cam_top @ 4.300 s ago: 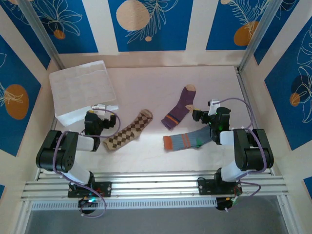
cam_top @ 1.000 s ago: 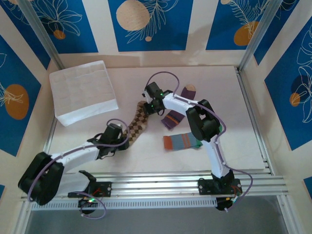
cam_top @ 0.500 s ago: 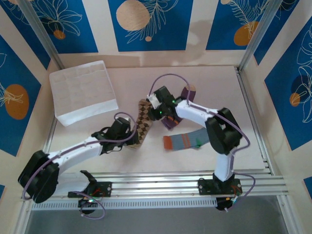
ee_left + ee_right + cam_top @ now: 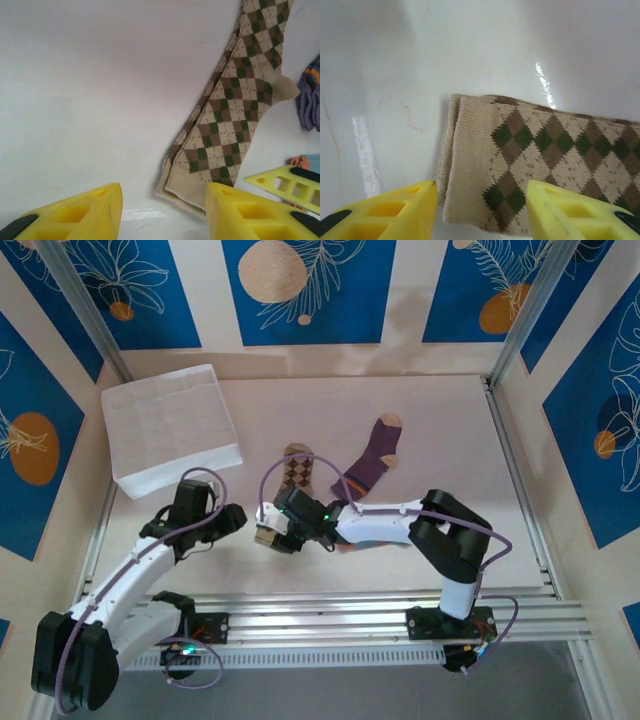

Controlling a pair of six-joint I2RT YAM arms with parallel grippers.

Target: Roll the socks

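Table: white top [image 4: 440, 410], blue leaf-print walls [image 4: 310, 290] behind.
Diamond sock [image 4: 296, 468]: lay flat mid-table, cuff toward the arms.
Left gripper [image 4: 162, 200]: jaws spread, empty, just short of the cuff.
Right gripper [image 4: 481, 200]: jaws spread astride the cuff, not pinching.
Purple sock [image 4: 372, 455]: just right of it.

Lab rig: railed table [image 4: 440, 410], patterned panels [image 4: 305, 290]
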